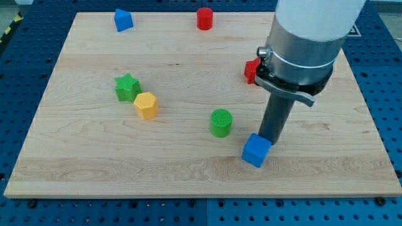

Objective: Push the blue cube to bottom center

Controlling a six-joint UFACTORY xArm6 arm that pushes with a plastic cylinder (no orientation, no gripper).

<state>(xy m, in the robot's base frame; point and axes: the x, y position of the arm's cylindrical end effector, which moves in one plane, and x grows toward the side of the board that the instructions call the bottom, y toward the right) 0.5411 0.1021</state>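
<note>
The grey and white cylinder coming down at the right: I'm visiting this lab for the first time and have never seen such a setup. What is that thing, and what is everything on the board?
That cylinder is the end of a robot arm. It has no hand, only a straight dark rod; my tip slides on the wooden board and pushes blocks. Nothing is held.

There is one camera, looking down at the board at a slant.

The tip sits right against the blue cube, on its upper right side. Left of it stands a green cylinder. Further left are a yellow block and a green star, side by side. Near the view's top are another blue block and a red cylinder. A red block is partly hidden behind the arm.
</note>
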